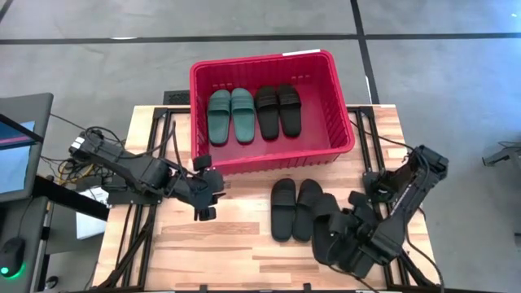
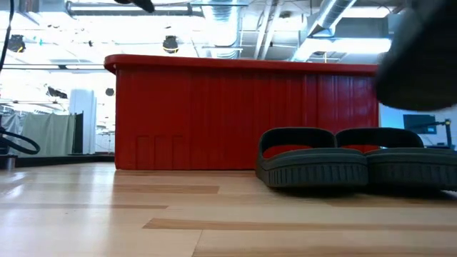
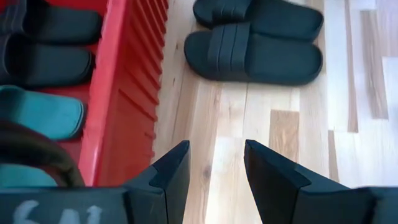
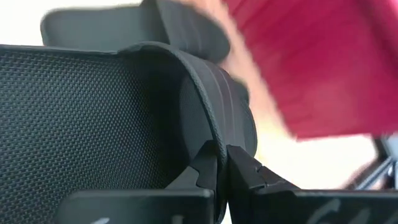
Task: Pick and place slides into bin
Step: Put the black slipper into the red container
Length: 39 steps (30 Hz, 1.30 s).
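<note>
The red bin stands at the far side of the wooden surface, and inside it lie a dull green pair of slides and a black pair, side by side on the floor of the bin. On the surface just in front of the bin lies another black pair, soles down and touching each other; in the low view this pair sits close before the bin's ribbed wall. To the right of that pair, a black slide is held up in the air by the right arm. The right end effector has its fingers pressed nearly together on the edge of a black slide's strap, with the slide's textured footbed filling much of the right wrist view. The left end effector hovers over bare wood beside the bin's near wall, fingers apart and holding nothing, with the black pair on the surface ahead of it. White marks show on both wrist housings, but they cannot be read.
</note>
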Each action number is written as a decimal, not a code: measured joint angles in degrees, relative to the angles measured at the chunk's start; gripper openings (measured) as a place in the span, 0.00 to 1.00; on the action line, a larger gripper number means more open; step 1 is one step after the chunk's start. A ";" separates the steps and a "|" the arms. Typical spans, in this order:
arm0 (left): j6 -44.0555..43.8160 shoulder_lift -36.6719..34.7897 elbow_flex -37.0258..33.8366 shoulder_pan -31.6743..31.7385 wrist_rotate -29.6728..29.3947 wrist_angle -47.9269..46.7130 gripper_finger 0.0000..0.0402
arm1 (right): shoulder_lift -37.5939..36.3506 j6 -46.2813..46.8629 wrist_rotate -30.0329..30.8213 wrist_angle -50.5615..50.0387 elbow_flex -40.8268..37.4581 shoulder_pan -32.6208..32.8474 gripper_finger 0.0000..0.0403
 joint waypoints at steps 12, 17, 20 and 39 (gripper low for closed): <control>-6.60 -4.35 -0.04 -4.66 -4.21 -4.96 0.35 | -0.09 -34.64 8.00 19.23 1.73 -17.46 0.00; -11.16 -6.41 -0.04 -7.84 -8.52 -8.75 0.35 | -0.09 -48.42 7.58 30.42 1.73 -23.70 0.00; -14.27 -6.64 -0.04 -10.13 -9.61 -11.51 0.35 | 0.35 -54.57 5.36 37.82 1.75 -27.02 0.00; -40.15 -6.69 -0.04 -24.65 -21.54 -27.26 0.35 | 15.07 -65.82 -10.72 68.77 1.79 -34.44 0.00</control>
